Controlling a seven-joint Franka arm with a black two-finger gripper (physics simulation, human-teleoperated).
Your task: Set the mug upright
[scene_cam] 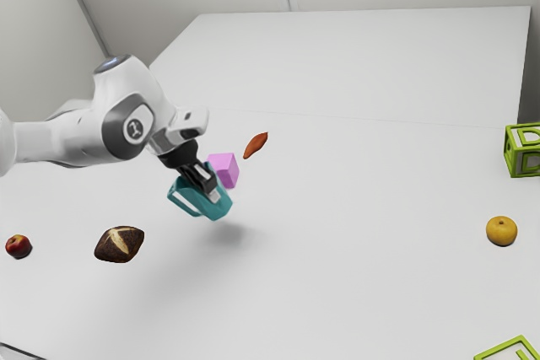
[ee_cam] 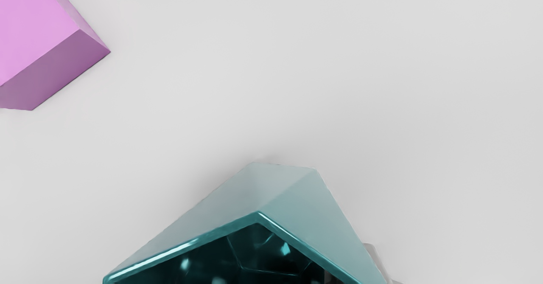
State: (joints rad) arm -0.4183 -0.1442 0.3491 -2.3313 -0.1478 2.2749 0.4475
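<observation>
One mug (scene_cam: 201,203) is grasped in my pincer (scene_cam: 209,190), it seems by its wall, and is held above the surface (scene_cam: 337,242). Its shadow (scene_cam: 228,235) lies apart below it. The mug is tilted, and in the wrist view its open mouth faces toward my hand.

I think the wall is a narrow hold. If the base meets the surface with one edge first, the mug can rotate in the pincer or slip from it. If I release it while it leans, or too high, it will probably fall on its side, because its faces are flat and angular.

Near the mug is the pink block (ee_cam: 38,33); a wide turn of my wrist could push the mug against it. Further out, the brown bread (scene_cam: 120,244) and the red-orange, pointed item (scene_cam: 256,145) are less of a danger, unless a dropped mug rolls that way.
</observation>
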